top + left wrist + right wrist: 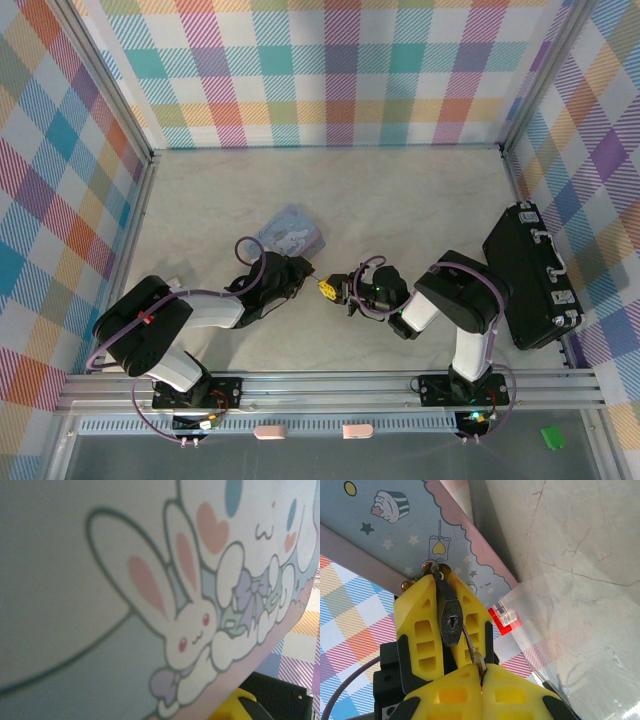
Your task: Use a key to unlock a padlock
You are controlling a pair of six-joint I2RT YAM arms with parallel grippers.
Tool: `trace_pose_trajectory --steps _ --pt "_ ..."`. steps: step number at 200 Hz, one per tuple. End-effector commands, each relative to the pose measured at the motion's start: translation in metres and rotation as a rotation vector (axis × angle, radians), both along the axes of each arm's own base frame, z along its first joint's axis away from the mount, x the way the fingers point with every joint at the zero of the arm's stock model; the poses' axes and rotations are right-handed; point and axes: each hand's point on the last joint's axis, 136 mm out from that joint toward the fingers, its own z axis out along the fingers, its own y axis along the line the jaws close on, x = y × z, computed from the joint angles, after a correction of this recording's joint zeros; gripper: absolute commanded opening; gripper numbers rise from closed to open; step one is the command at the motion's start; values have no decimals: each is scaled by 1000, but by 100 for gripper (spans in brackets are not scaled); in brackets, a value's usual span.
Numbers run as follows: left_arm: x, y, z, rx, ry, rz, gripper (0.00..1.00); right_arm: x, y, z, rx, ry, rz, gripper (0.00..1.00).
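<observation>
Top view, mid-table: pale-blue cartoon-printed tin box (pixel 291 236) on the marbled beige table (pixel 420 200). Just at 5 o'clock of the tin: left gripper (pixel 306 270), yellow ribbed fingers clamped on the tiny blackish metal padlock (pixel 451 624), keyhole face out toward the right wrist camera. In that view, thin silvery shackle at 12 o'clock of the padlock body, up against a brassy clasp on the tin's pink-trimmed edge.

At 4 o'clock of the left gripper, nearly tip to tip: right gripper (pixel 330 291), fingers together, pinched on the thin dark-grey metal key (pixel 470 649). Key tip just at 3 o'clock of the keyhole; touching or just short, cannot tell.

In left wrist view, tin's rabbit print close up, blurred.

Open room: bare table from 9 through 12 to 2 o'clock of the tin. At 3 o'clock, black hard case (pixel 530 280) along the right wall, well apart from both grippers. Plaid walls (pixel 330 70) on three sides, aluminium rail (pixel 330 383) at 6 o'clock.
</observation>
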Motion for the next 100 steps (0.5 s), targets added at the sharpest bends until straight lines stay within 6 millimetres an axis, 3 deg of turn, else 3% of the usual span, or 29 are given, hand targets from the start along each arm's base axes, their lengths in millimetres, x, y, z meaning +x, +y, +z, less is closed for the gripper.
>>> trace_pose_trajectory --steps 1,100 --pt "-8 -11 7 -71 17 -33 3 5 -1 11 27 -52 -12 0" --pt "-11 -8 9 -58 13 -34 3 9 -6 19 34 -83 -23 0"
